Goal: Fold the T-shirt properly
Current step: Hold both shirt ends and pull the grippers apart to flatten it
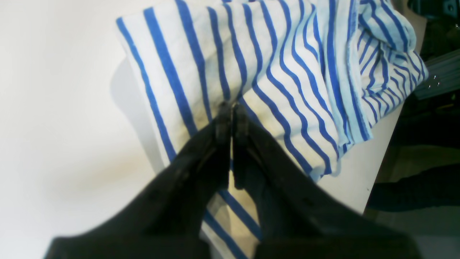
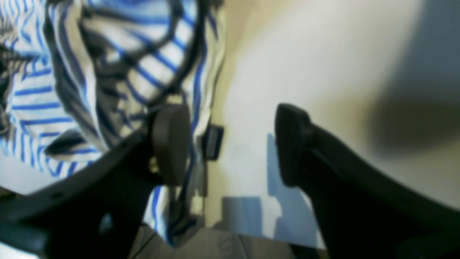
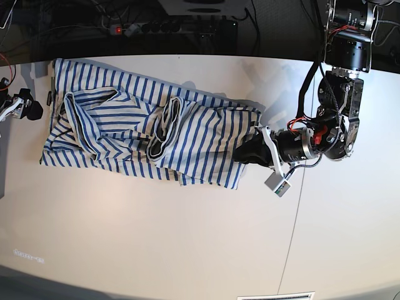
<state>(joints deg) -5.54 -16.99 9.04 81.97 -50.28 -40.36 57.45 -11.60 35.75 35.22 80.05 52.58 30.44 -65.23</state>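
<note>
The T-shirt [image 3: 144,128], white with thin blue stripes, lies rumpled and partly folded across the white table [image 3: 156,237]. My left gripper [image 1: 231,106] is shut on a pinch of the shirt's cloth [image 1: 273,72]; in the base view the left gripper [image 3: 242,152] sits at the shirt's right edge. My right gripper [image 2: 230,144] is open and empty beside the shirt's edge [image 2: 118,64], its left finger [image 2: 169,144] over the cloth. A small dark tag [image 2: 212,142] shows between its fingers. In the base view the right gripper [image 3: 28,107] is at the shirt's far left.
A power strip [image 3: 169,28] and cables lie along the dark back edge. A seam [image 3: 292,237] runs down the table on the right. The table's edge [image 1: 381,158] is close to the bunched cloth in the left wrist view.
</note>
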